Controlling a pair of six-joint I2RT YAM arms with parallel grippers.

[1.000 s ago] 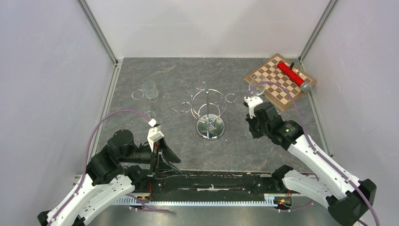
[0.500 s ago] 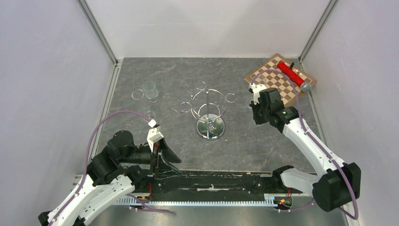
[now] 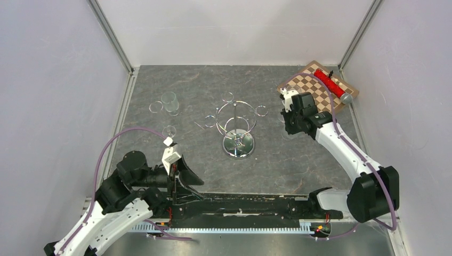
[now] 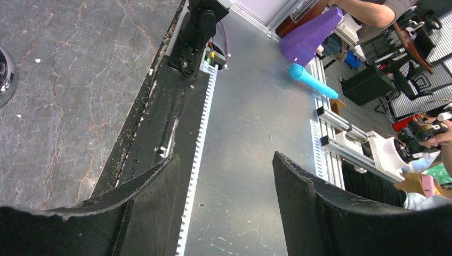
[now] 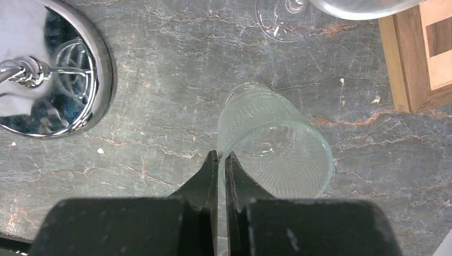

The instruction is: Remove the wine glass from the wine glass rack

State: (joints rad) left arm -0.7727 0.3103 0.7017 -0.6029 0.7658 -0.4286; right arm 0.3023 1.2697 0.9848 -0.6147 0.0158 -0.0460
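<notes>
The wine glass rack [image 3: 235, 127] is a chrome wire stand in mid-table; its mirrored round base also shows in the right wrist view [image 5: 80, 85]. No glass shows hanging on its top ring. My right gripper [image 3: 288, 126] is to the right of the rack. In its wrist view the gripper [image 5: 221, 156] is shut on the rim wall of a clear ribbed glass [image 5: 277, 146]; no stem shows on it. A stemmed wine glass [image 5: 285, 18] stands just beyond, by the chessboard. My left gripper [image 3: 184, 173] is open and empty at the near edge [image 4: 226, 176].
A wooden chessboard [image 3: 320, 90] with a red cylinder [image 3: 329, 82] lies at the back right; its edge shows in the right wrist view [image 5: 421, 58]. A clear glass [image 3: 170, 102] lies at the back left, with another small glass [image 3: 169, 129] nearer. Walls enclose the table.
My right arm has carried the glass away from the rack, back towards the chessboard. My left arm has barely moved, still open.
</notes>
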